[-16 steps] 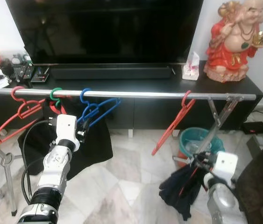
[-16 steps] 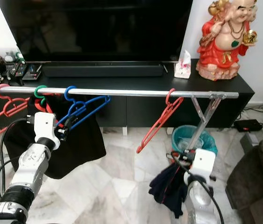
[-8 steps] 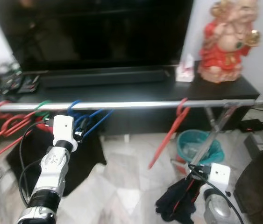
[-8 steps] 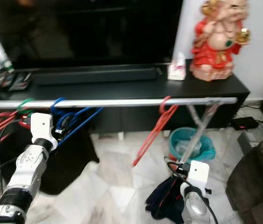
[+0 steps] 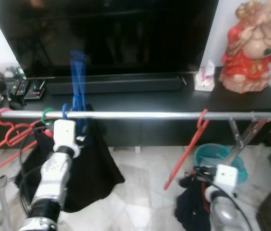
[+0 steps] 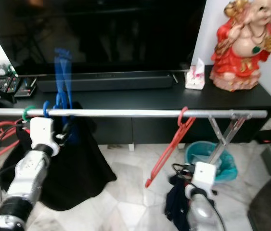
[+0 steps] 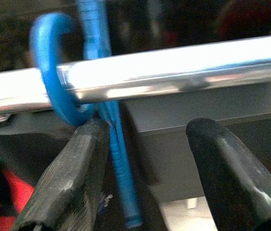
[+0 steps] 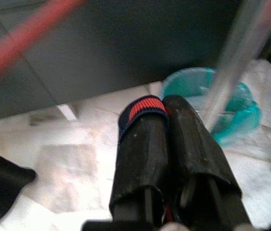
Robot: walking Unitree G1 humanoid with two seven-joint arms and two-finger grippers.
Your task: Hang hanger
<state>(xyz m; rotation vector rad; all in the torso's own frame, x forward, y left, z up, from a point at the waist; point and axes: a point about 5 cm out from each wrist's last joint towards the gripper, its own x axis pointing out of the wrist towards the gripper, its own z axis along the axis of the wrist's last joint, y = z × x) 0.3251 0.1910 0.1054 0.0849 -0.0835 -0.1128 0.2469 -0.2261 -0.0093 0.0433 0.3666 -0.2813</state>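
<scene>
My left gripper (image 7: 142, 178) is raised just under the silver rail (image 7: 183, 72), its two black fingers (image 7: 70, 178) spread wide with nothing pinched between them. The blue hanger (image 7: 111, 159) has its hook looped over the rail right above my left finger, and its body brushes that finger's inner side; in the head views the hanger (image 5: 77, 91) is swung up on edge, its frame blurred and standing above the rail. I count four hangers on the rail: a red one (image 5: 5, 139) and a green hook (image 5: 46, 114) to the outside of my left gripper, the blue one at the gripper, and another red one (image 5: 188, 147) well off toward my right arm. A black garment (image 5: 94, 168) hangs just behind the left arm.

My right gripper (image 8: 166, 144) is lower than my left one, its two fingers pressed together on a dark cloth (image 5: 190, 211) with a red-and-navy band (image 8: 146, 107). Just beyond it sits one teal bin (image 8: 231, 103). One red statue (image 5: 255, 48) and one tissue box (image 5: 204, 79) stand on the black cabinet (image 5: 174, 98) behind the rail.
</scene>
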